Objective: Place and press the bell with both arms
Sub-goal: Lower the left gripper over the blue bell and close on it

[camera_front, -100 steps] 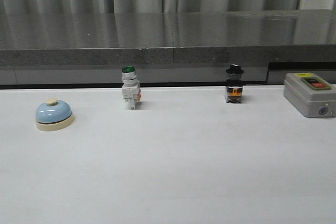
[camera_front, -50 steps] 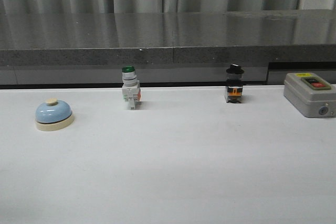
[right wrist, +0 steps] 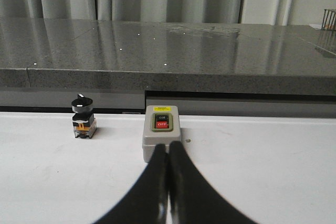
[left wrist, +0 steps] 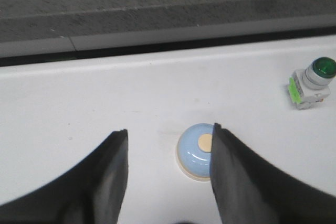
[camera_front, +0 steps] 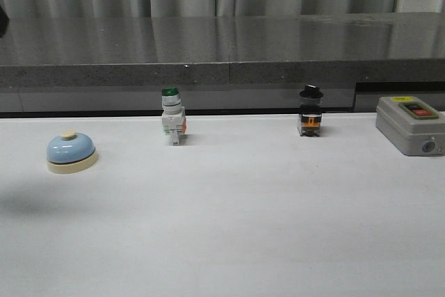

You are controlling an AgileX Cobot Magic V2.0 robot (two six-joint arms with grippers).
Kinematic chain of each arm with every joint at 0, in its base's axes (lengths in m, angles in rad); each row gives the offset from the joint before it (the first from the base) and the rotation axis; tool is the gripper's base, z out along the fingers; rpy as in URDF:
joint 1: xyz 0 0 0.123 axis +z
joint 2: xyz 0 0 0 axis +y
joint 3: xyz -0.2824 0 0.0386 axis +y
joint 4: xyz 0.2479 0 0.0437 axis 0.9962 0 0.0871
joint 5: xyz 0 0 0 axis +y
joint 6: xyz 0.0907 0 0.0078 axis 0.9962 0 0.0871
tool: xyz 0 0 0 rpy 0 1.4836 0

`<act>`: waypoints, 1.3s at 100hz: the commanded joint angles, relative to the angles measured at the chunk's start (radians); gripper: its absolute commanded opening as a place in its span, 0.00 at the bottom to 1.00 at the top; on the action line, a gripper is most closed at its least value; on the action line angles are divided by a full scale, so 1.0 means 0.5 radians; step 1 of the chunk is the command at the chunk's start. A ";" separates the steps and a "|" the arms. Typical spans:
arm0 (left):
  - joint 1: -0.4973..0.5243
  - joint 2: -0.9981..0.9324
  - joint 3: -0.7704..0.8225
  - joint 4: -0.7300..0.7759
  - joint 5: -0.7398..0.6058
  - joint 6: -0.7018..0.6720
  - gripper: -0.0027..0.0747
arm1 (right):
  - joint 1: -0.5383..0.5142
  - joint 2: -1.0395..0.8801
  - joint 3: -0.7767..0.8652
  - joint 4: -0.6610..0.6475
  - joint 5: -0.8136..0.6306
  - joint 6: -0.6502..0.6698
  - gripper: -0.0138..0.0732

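Left wrist view: left gripper (left wrist: 169,145) part open above the bench (left wrist: 79,98), the bell (left wrist: 198,151) just beside its right finger. Right gripper (right wrist: 168,153) pressed together, empty, before a grey switch box (right wrist: 161,137).

In the left wrist view one finger (left wrist: 239,182) of the left end effector (left wrist: 169,139) covered part of the bell (left wrist: 195,150), and both fingers ran off the picture's edge. The right end effector (right wrist: 168,149) hid the near side of the grey switch box (right wrist: 161,136). The yellow label on that box (camera_front: 410,124) was too small to read.
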 commanded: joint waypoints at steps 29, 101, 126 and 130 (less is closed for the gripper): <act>-0.073 0.618 -0.641 -0.172 0.454 -0.007 0.78 | -0.010 -0.022 -0.028 -0.017 -0.160 -0.009 0.08; -0.112 1.295 -1.074 -0.184 0.875 -0.007 0.77 | -0.010 -0.022 -0.028 -0.017 -0.160 -0.009 0.08; -0.112 1.295 -1.074 -0.148 0.837 -0.007 0.40 | -0.010 -0.022 -0.028 -0.017 -0.160 -0.009 0.08; -0.114 1.291 -1.074 -0.148 0.827 -0.007 0.36 | -0.010 -0.022 -0.028 -0.017 -0.160 -0.009 0.08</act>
